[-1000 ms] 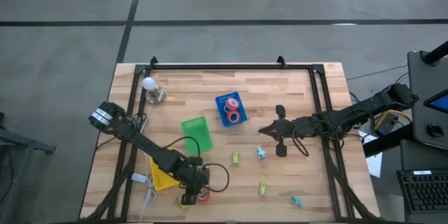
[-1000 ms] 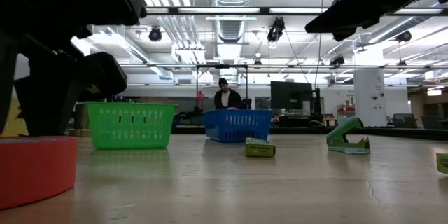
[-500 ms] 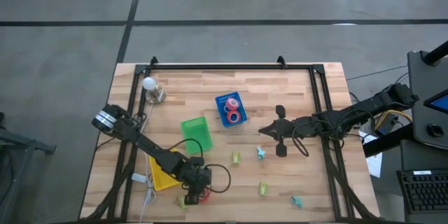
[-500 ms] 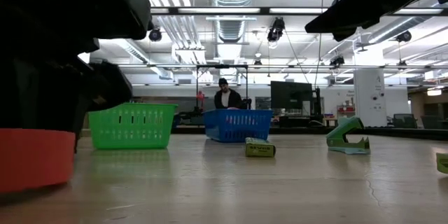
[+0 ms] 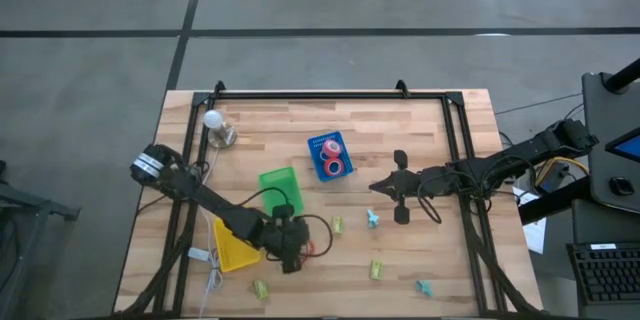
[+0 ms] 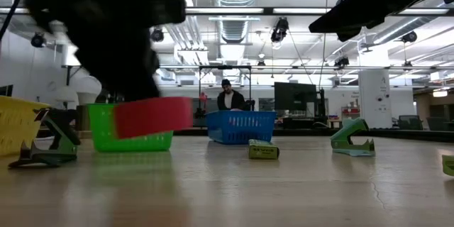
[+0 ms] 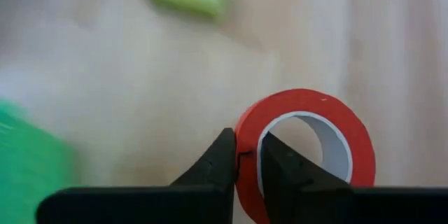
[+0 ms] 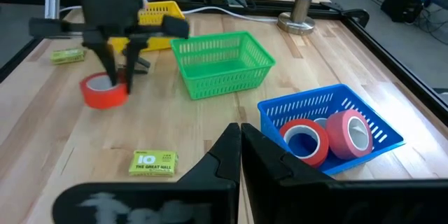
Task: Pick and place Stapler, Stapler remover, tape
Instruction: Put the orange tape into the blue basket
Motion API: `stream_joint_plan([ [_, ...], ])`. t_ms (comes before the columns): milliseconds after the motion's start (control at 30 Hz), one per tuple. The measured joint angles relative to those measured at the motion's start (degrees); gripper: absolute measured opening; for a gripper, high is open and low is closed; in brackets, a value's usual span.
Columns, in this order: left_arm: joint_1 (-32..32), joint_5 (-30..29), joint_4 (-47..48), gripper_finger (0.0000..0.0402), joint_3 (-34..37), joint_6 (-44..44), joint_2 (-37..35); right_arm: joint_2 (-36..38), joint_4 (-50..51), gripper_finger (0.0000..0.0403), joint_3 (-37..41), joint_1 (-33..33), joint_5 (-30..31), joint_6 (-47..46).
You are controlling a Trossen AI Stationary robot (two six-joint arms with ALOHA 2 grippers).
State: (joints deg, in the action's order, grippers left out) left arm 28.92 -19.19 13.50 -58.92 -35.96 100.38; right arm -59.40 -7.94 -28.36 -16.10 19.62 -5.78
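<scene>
A red tape roll [image 7: 302, 147] is in my left gripper [image 7: 246, 159], which is shut on it near the table's near edge, just right of the yellow bin [image 5: 232, 252]. In the low view the roll [image 6: 152, 117] hangs above the tabletop. The blue bin [image 8: 329, 129] holds more red tape rolls, one with a blue core. Small green and teal items [image 5: 372, 218] lie on the wood at centre right. My right gripper [image 5: 377, 188] waits shut above the table's right half. My left gripper pinches the wall of the red tape roll [image 7: 245, 140], with one finger [image 7: 280, 171] inside the ring and the other finger [image 7: 220, 164] outside. It comes from above, pointing down. The roll is lifted clear of the table, its open faces up and down.
A green bin [image 5: 282, 190] stands just beyond the left gripper. A lamp [image 5: 215, 130] sits at the far left. A green item [image 5: 260, 288] lies by the near edge, a green box [image 8: 154, 161] at mid-table. Black rails [image 5: 330, 96] frame the table.
My left gripper has risen and moved away from the near edge toward the green bin, a little to the right. The red tape roll went with it, from resting on the table to lifted clear. A green item at the near edge now shows.
</scene>
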Motion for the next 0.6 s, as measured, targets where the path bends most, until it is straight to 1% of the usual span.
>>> stream_joint_plan([
  [100, -1.22, -9.00, -0.13, 0.0073, -1.25, 2.97, -0.17, 0.00, 0.00, 0.0008, 0.00, 0.00, 0.00, 0.01],
  [200, -3.38, -17.66, -0.45, 0.0081, -3.03, 7.84, -0.21, 0.00, 0.00, 0.0009, 0.00, 0.00, 0.00, 0.02],
  [300, -6.39, -26.56, -0.57, 0.0071, -4.33, 10.72, -0.26, 0.00, -0.02, 0.0009, 0.00, 0.00, 0.00, 0.02],
  [433, -11.35, -36.51, -1.00, 0.0050, -5.85, 11.12, -0.26, 0.00, -0.02, 0.0009, 0.00, 0.00, 0.00, 0.02],
  [500, -14.27, -39.09, -2.33, 0.0047, -6.00, 10.85, -0.26, 0.00, 0.00, 0.0009, 0.00, 0.00, 0.00, 0.02],
  [567, -17.64, -37.91, -4.40, 0.0050, -5.97, 10.54, -0.26, 0.00, 0.00, 0.0008, 0.00, 0.00, 0.00, 0.02],
  [600, -19.33, -36.42, -5.60, 0.0054, -5.85, 10.52, -0.26, 0.00, 0.02, 0.0009, 0.00, 0.00, 0.00, 0.12],
])
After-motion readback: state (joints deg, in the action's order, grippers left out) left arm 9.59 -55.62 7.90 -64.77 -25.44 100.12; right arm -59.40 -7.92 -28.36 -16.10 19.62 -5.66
